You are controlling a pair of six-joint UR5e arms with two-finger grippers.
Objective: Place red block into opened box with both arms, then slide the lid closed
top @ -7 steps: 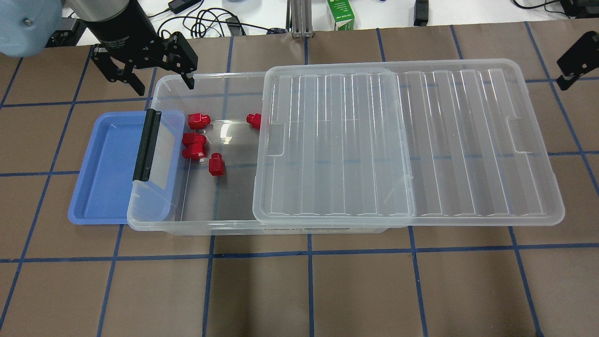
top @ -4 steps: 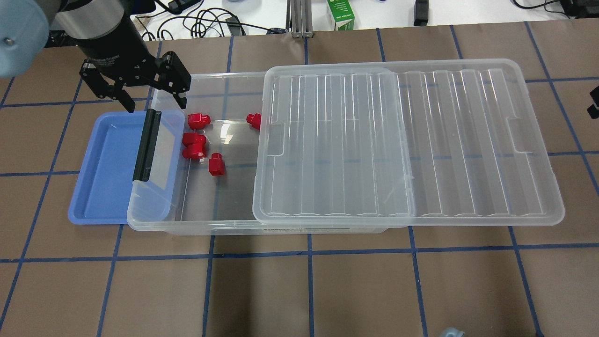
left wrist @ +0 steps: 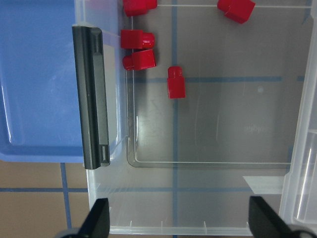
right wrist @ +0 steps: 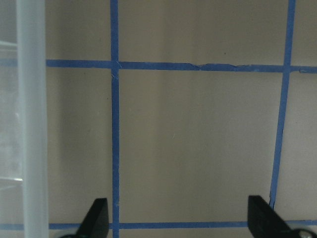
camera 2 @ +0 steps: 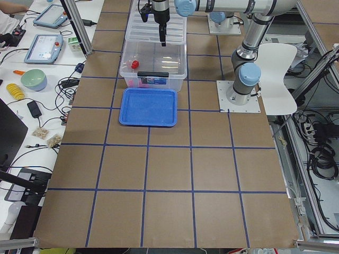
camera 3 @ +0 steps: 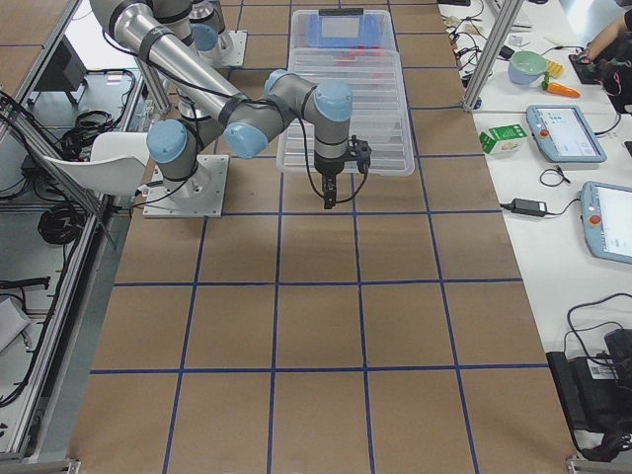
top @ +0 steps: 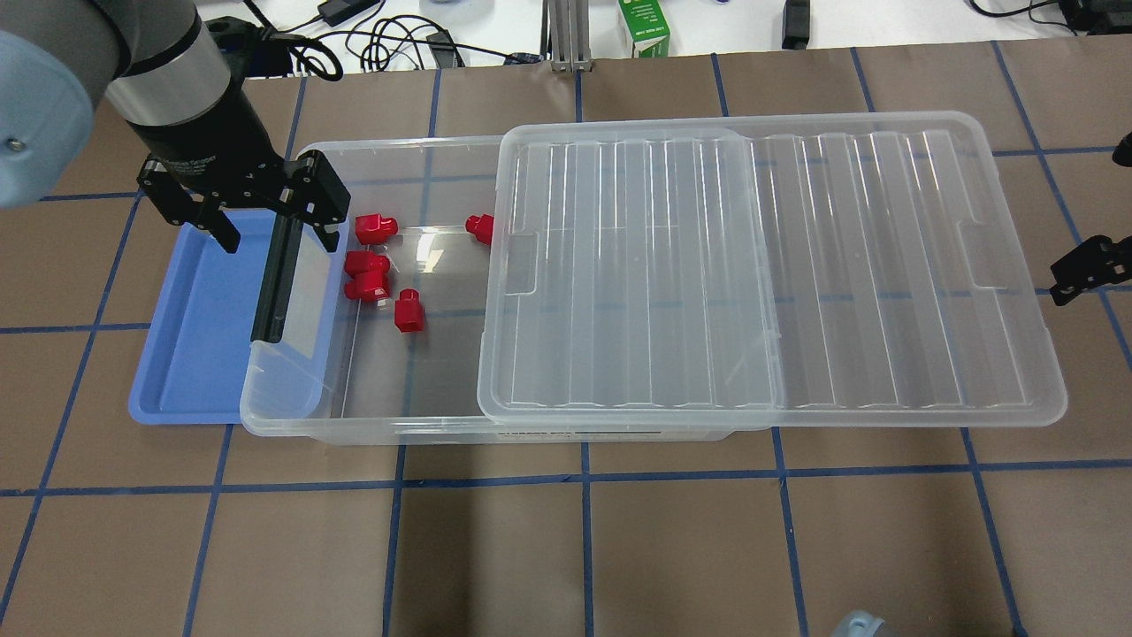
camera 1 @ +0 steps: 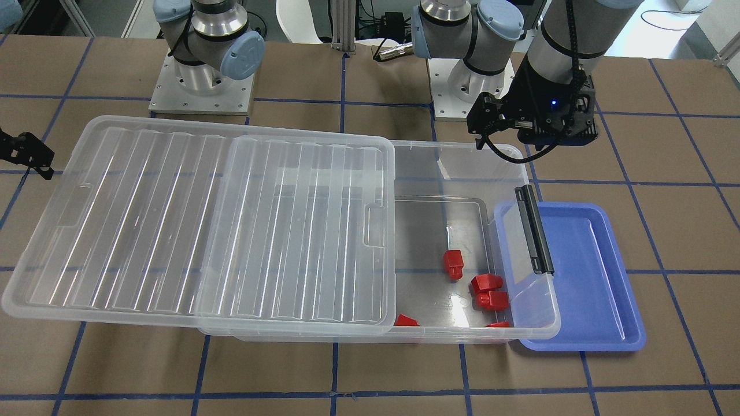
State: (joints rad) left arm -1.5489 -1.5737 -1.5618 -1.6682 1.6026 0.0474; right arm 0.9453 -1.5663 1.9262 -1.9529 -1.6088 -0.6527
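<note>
Five red blocks (top: 409,311) lie in the uncovered end of the box (top: 398,146), so the left arm (top: 190,97) over the latch (top: 276,274) and the right arm (camera 1: 211,26) beyond the lid (top: 769,265) hover, jaws wide, seemingly ready to slide it shut.

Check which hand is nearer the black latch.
Left. The left hand hovers above the box's latch end; the right hand is off the lid's opposite end, over the table.
</note>
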